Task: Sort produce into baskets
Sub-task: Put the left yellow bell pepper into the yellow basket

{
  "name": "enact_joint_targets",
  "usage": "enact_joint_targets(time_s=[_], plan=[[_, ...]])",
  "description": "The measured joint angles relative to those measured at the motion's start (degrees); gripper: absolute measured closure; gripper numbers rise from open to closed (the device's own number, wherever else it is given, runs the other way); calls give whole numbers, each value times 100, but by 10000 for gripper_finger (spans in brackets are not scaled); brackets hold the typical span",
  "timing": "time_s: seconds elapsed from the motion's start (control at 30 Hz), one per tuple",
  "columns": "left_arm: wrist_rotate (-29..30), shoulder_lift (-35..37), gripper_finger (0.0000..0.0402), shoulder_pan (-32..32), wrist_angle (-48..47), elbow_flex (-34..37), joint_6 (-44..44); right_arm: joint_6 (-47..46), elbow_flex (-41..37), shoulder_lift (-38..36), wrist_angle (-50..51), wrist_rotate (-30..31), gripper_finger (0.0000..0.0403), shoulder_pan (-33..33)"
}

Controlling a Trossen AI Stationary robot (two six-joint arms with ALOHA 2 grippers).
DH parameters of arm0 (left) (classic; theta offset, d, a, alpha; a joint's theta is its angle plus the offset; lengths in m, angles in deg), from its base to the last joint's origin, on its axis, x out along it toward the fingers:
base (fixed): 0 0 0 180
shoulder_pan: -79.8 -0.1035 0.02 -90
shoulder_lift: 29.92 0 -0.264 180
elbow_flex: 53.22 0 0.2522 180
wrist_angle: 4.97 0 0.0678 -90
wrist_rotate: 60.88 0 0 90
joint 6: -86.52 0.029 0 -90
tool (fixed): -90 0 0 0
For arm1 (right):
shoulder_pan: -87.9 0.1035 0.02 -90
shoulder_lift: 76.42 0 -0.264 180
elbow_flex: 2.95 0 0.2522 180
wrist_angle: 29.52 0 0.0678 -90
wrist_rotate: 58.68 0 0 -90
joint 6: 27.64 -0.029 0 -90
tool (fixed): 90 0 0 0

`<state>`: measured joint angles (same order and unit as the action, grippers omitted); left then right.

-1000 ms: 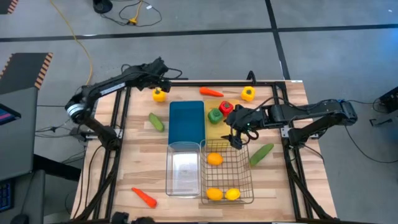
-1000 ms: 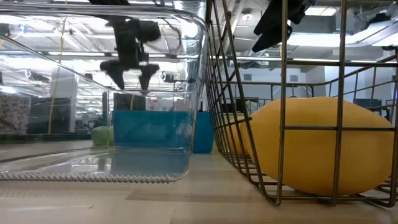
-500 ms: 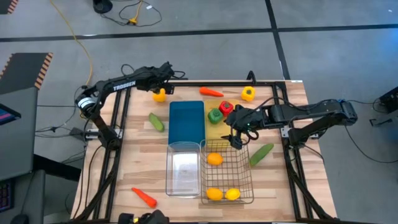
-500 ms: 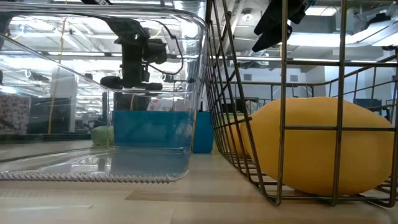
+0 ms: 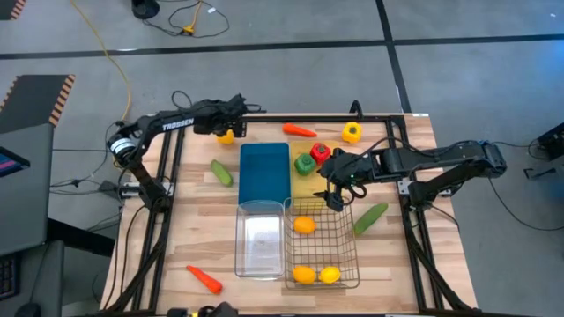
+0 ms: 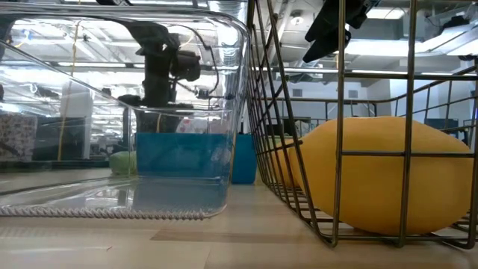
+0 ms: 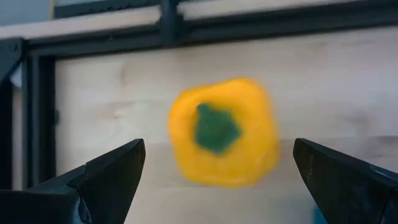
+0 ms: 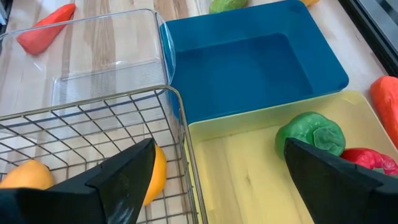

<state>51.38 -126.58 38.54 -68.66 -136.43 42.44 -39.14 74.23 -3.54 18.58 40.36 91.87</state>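
Yellow bell pepper (image 7: 222, 132) sits directly beneath the left gripper (image 7: 224, 180), stem up, centred in the gap between its two widely spread fingers; in the high view this pepper (image 5: 226, 135) is on the bare wood at the far left corner of the table (image 5: 198, 229), partly covered by the left gripper (image 5: 231, 120). It is squat and lobed rather than elongated, so no long axis dictates the approach; a straight descent looks enough, and the left arm is clearly the nearer one. Its surface looks smooth and glossy, like moulded plastic, with a dark green stem cap. Just to its right lies the flat blue tray (image 5: 264, 171), a rigid, matte rectangle. Well apart from that, the right gripper (image 5: 342, 182) hangs open over the yellow tray (image 8: 249, 174), where a green pepper (image 8: 311, 137) and a red pepper (image 8: 367, 160) rest, next to the wire-mesh basket (image 8: 93, 124).
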Motion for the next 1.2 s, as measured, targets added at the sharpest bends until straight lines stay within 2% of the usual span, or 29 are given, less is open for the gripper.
enact_joint_targets(time_s=[0.1, 0.27, 0.77, 0.97, 1.1, 1.2], plan=[[121, 0, 4, 0, 158, 274, -21, 0, 0, 0, 2, 0, 19, 0], [51, 0, 4, 7, 984, 555, 134, 0, 0, 0, 0, 0, 19, 0], [105, -4, 4, -151, 1278, 581, 172, -1, 0, 0, 0, 0, 19, 0], [-7, -342, 4, -187, 1539, 581, 125, -2, 2, 0, 7, 0, 19, 0], [147, -535, 18, -188, 1623, 581, 170, -2, 4, 0, 112, -7, 19, 11], [300, -542, 44, -177, 1742, 581, 197, -2, 4, 0, 212, -7, 19, 13]])
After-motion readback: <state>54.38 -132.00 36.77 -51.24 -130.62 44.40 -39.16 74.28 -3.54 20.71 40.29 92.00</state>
